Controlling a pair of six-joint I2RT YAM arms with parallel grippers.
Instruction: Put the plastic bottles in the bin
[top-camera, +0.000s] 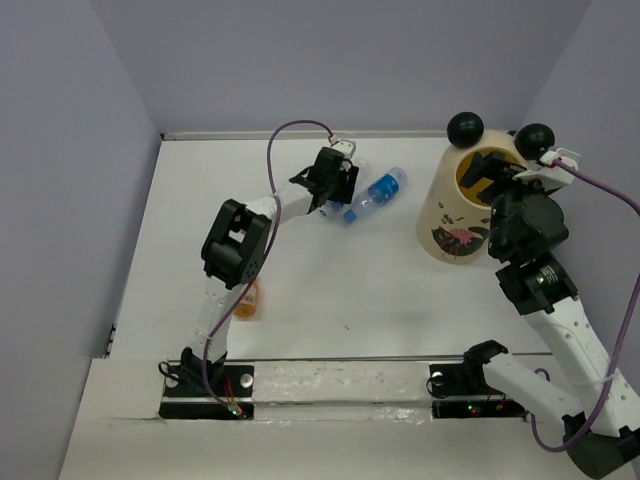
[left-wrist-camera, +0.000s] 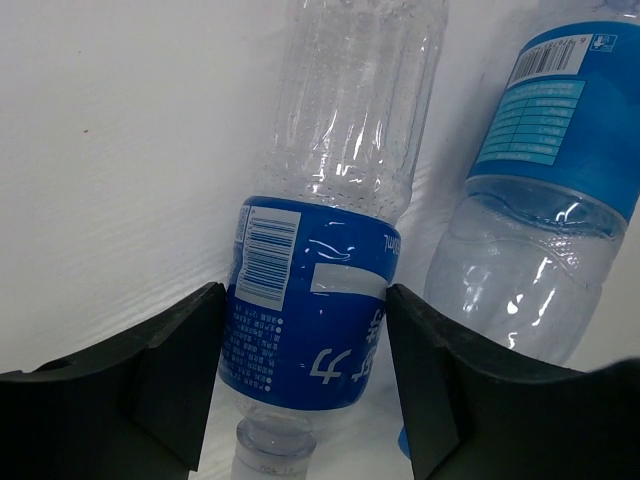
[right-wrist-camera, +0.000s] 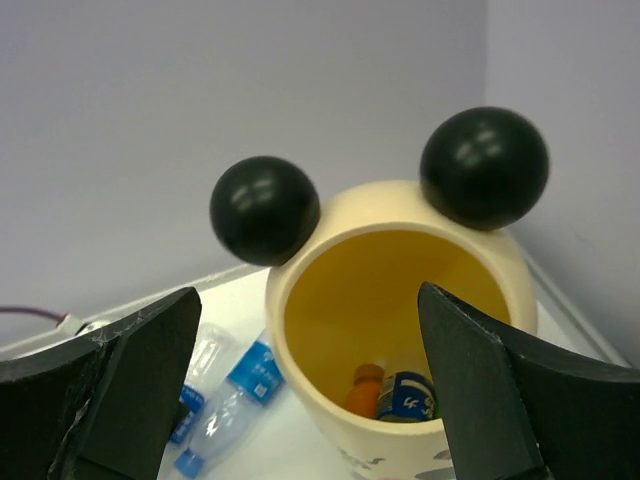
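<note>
Two clear bottles with blue labels are lying on their sides near the far edge of the desk, about in the middle. The first clear bottle is showing a bumpy see-through body and a blue label with a white bar code, and its neck is pointing back toward the left wrist camera. The second clear bottle is lying just beside it on the right, with a thin strip of desk showing between them. An orange bottle is lying nearer the left edge, close by the left arm, which is hiding part of it. The bin is standing upright near the far right corner. It is cream-yellow, with two black ball ears on its rim and a dark and pink picture on its side. Inside it a second orange bottle and a bottle with a blue label are sitting at the bottom. The left gripper is reaching down over the first clear bottle, with one black finger on each side of the blue label, closing on it. The right gripper is hanging over the bin's mouth with its fingers spread wide.
</note>
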